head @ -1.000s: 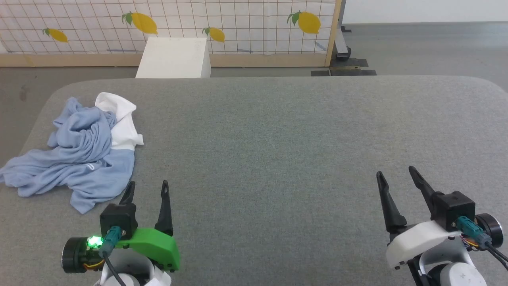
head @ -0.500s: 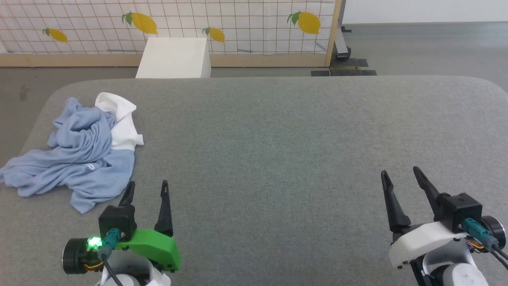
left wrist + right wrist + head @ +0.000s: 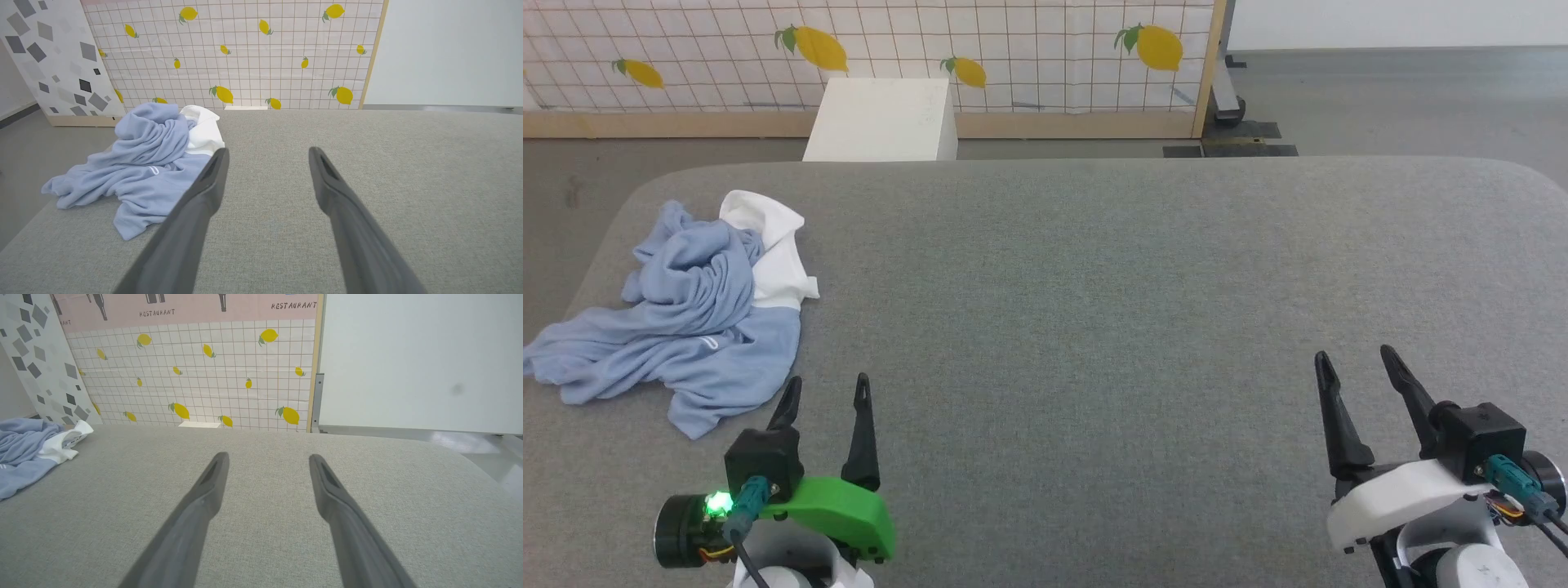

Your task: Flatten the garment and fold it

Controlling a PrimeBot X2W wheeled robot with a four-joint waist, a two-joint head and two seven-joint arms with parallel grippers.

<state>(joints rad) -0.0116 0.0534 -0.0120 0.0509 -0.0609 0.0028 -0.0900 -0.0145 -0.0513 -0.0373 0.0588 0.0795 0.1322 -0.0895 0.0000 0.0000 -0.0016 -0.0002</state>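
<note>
The garment (image 3: 686, 327) lies crumpled in a light blue heap with a white part showing at its far side, at the left end of the grey padded table (image 3: 1094, 286). It also shows in the left wrist view as the garment (image 3: 139, 163) and at the left edge of the right wrist view as the garment (image 3: 24, 453). My left gripper (image 3: 825, 388) hovers open just right of the heap's near edge, apart from the cloth. My right gripper (image 3: 1356, 363) stands open near the table's front right, far from the garment, with nothing between its fingers.
A white box (image 3: 882, 118) stands on the floor behind the table. A lemon-patterned grid panel (image 3: 1013, 49) with a wooden frame runs along the back. The table's rounded far left corner and left edge lie close to the heap.
The right gripper has drifted slightly right and toward the front edge. The left gripper has stayed in place. The garment has not moved.
</note>
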